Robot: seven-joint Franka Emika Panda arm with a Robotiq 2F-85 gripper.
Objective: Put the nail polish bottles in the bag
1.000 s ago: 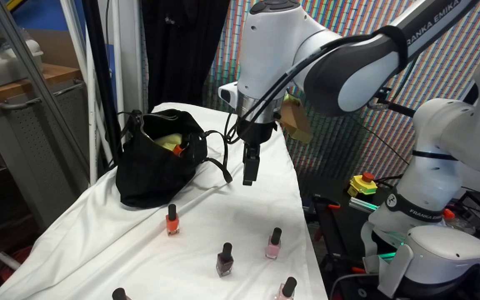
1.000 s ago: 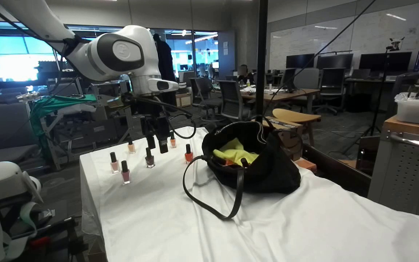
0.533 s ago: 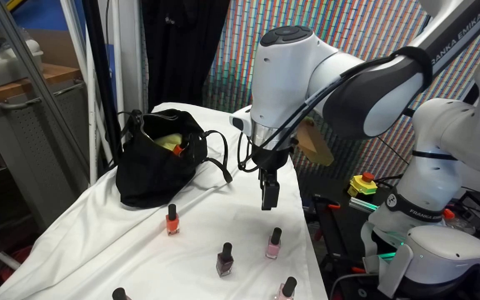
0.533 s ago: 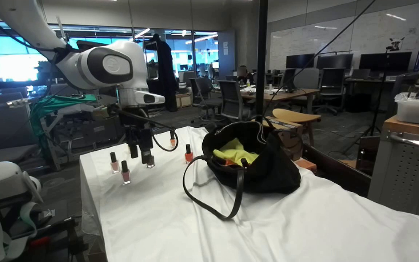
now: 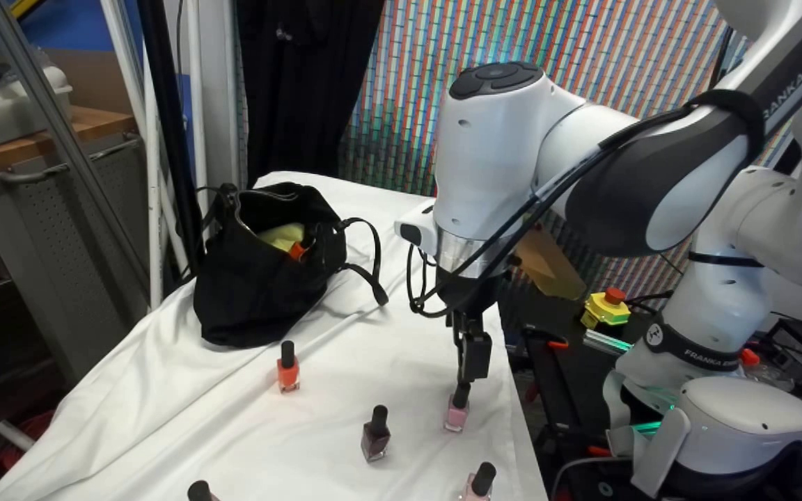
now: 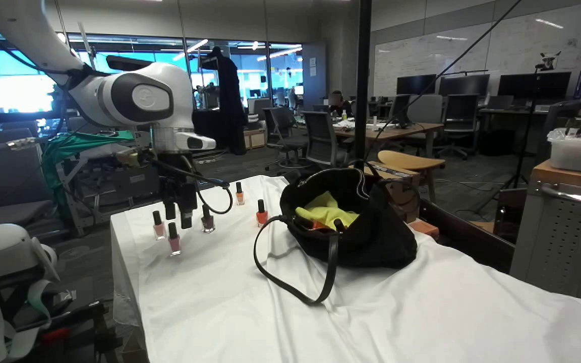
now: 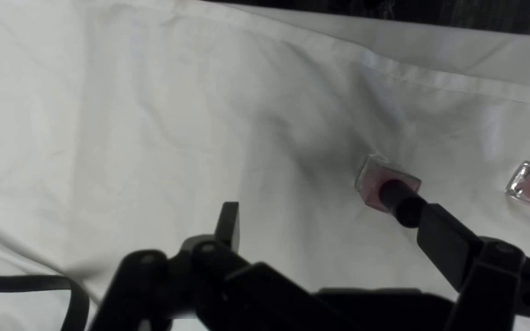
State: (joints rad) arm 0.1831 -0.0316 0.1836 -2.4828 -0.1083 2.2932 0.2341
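Note:
My gripper hangs low over the cloth with its jaws wide apart and nothing held. Just below it stands a pink nail polish bottle with a black cap. In the wrist view that pink bottle is upright, its cap at the right finger; whether they touch I cannot tell. Also standing are a dark bottle, an orange-red bottle, a paler pink bottle and an orange bottle. The black bag slouches open, a black cap and orange-red patch showing inside beside yellow-green fabric.
White cloth covers the table, with folds and an edge close beside the pink bottles. A looped bag handle lies across the cloth. A dark pole rises behind the bag.
My gripper has come down and moved away from the bag, over to the pink bottle near the table's edge. It stays open; bottles and bag have not moved.

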